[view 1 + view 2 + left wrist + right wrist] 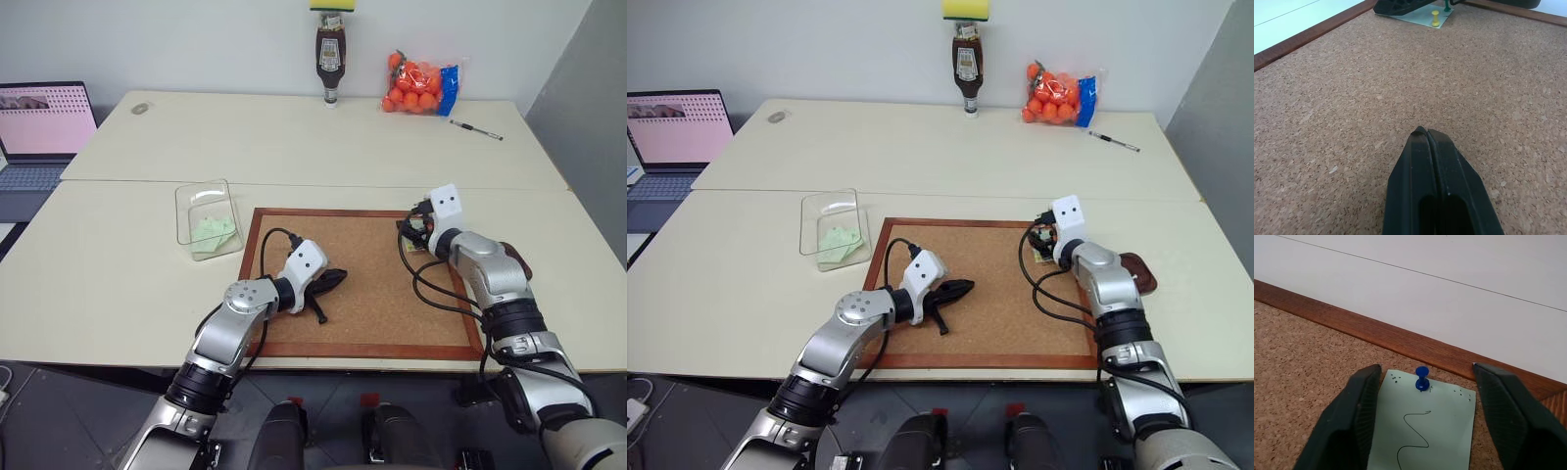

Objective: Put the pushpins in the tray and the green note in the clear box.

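Our right gripper (1422, 418) stands with its black fingers apart, straddling a blue pushpin (1421, 378) stuck through a flat pale-green note (1422, 423) on the grainy cork board (1298, 357). Our left gripper (1426, 134) rests pressed together, empty, mid-board.

Four cameras: two at my head, one on each wrist.

My head pair looks forward and down over the cork board (362, 284) from slightly offset spots, sharing the whole tabletop. My left wrist camera skims low along my left gripper (1427, 134) across the cork; my right one sits close above a blue pushpin (1422, 377) by the board's frame.
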Robot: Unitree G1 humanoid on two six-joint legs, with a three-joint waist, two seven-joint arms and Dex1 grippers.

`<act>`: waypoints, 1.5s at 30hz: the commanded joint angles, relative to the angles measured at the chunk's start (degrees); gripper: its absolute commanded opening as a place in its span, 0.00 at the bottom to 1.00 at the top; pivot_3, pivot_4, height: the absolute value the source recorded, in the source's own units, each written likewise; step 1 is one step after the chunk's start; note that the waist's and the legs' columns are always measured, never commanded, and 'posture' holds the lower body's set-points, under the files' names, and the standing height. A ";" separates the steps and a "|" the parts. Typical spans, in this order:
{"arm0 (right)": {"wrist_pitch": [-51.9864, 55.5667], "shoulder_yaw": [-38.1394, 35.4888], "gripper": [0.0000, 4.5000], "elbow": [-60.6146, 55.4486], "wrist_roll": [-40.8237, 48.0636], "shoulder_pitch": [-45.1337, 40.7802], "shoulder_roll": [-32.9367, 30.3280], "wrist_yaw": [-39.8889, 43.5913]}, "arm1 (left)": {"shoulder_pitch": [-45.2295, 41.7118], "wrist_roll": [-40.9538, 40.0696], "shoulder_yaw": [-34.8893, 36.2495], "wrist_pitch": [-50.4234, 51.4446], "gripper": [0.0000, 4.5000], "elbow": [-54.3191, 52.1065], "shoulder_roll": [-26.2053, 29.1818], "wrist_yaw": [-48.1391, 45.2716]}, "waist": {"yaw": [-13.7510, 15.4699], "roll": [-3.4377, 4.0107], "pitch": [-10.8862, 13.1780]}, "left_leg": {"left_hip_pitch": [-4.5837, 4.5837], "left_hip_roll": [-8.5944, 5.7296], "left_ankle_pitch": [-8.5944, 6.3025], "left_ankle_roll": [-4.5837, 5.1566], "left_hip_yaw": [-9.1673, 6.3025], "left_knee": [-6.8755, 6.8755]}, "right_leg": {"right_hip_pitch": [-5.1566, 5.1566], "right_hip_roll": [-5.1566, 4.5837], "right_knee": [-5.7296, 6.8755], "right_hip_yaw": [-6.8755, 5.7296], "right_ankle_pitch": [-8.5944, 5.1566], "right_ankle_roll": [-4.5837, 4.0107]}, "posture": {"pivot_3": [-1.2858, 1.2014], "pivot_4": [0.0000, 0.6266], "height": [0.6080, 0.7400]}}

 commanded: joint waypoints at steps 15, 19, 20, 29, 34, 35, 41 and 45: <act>-2.79 -1.63 0.01 -0.30 -1.65 -2.30 0.58 -0.92 | 1.39 1.31 -2.37 0.89 0.00 1.06 -0.71 -0.55 | -0.01 0.01 -0.01 | 0.01 0.00 0.00 0.01 -0.01 0.01 | 0.00 0.00 0.01 0.04 0.02 0.03 | 0.52 0.24 1.00; -2.93 -2.23 0.01 -2.08 -1.28 -1.73 0.67 -1.12 | 1.56 1.59 -2.68 1.14 0.00 1.04 -0.72 -0.48 | -0.01 0.01 -0.01 | 0.01 0.01 0.00 0.01 -0.02 0.01 | 0.00 0.00 0.01 0.03 0.01 0.03 | 0.52 0.24 1.00; -2.99 -2.42 0.01 -2.60 -1.15 -1.53 0.75 -1.26 | 1.58 1.64 -2.74 1.18 0.00 1.07 -0.70 -0.49 | -0.01 0.01 -0.01 | 0.01 0.01 0.00 0.01 -0.02 0.01 | 0.00 0.00 0.01 0.03 0.01 0.03 | 0.52 0.24 1.00; -2.11 -3.91 0.01 -9.51 0.52 1.87 1.92 -2.13 | 2.04 2.03 -3.29 1.50 0.00 1.00 -0.46 -0.57 | 0.00 0.03 -0.01 | -0.01 0.00 0.00 0.01 -0.05 -0.01 | -0.01 -0.02 -0.02 0.05 0.01 0.03 | 0.52 0.24 1.00; -1.16 -4.44 0.01 -12.38 1.32 3.34 2.65 -2.71 | 2.22 2.28 -3.41 1.56 0.00 1.01 -0.50 -0.66 | -0.04 0.11 -0.06 | 0.01 0.02 0.00 0.01 -0.04 -0.01 | 0.00 -0.01 -0.01 0.02 0.01 0.03 | 0.52 0.24 1.00; -1.05 -4.60 0.01 -12.90 1.47 3.67 2.75 -2.78 | 2.23 2.33 -3.44 1.59 0.00 1.04 -0.53 -0.68 | -0.03 0.14 -0.08 | 0.02 0.02 0.00 0.01 -0.04 -0.01 | 0.00 0.00 -0.01 0.01 0.01 0.03 | 0.52 0.24 1.00; 0.97 -6.84 0.01 -19.19 2.59 5.83 2.41 -3.79 | 2.47 2.39 -3.49 1.60 0.00 0.94 -0.49 -0.86 | -0.03 0.16 -0.09 | 0.01 0.01 0.00 0.01 -0.04 -0.02 | -0.01 -0.01 -0.02 0.06 0.00 0.04 | 0.52 0.24 1.00; 6.12 -9.79 0.01 -29.42 4.16 10.73 0.76 -4.83 | 2.68 2.32 -3.46 1.44 0.00 0.79 -0.45 -0.96 | 0.12 0.18 -0.11 | -0.02 0.00 0.00 0.00 -0.07 -0.05 | -0.01 -0.02 -0.04 0.01 -0.01 0.02 | 0.52 0.24 1.00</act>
